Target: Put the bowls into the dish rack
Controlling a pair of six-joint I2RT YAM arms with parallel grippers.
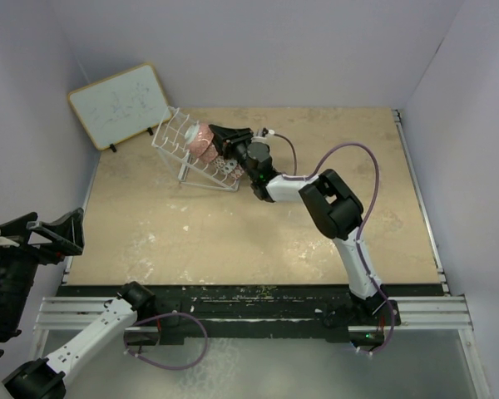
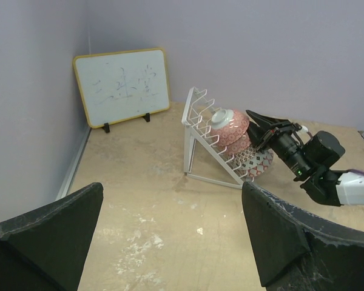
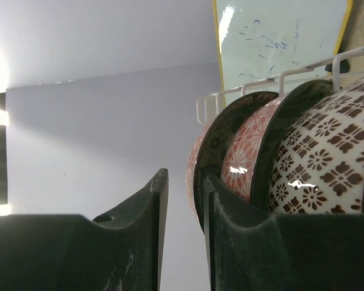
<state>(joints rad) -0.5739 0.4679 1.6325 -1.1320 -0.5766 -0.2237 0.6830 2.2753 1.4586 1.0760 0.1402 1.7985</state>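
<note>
The white wire dish rack (image 1: 176,143) (image 2: 196,119) (image 3: 279,80) stands tilted at the back left of the table. Several patterned bowls lean on edge in it. A pink-red bowl (image 2: 232,121) (image 1: 203,138) is the top one, with a red-patterned bowl (image 2: 241,143) and another patterned bowl (image 2: 259,160) below. My right gripper (image 1: 217,138) (image 2: 253,119) (image 3: 185,182) is at that top bowl. Its jaws stand slightly apart, open; the pink rim (image 3: 190,176) lies by the right finger (image 3: 213,200). A brown-and-white bowl (image 3: 327,163) shows closest. My left gripper (image 1: 54,229) (image 2: 173,189) hovers wide open at the near left, holding nothing.
A wood-framed whiteboard (image 1: 121,104) (image 2: 124,85) (image 3: 279,36) leans on the wall behind and left of the rack. Walls close the table at back and both sides. The right arm (image 1: 333,204) stretches across the middle toward the rack.
</note>
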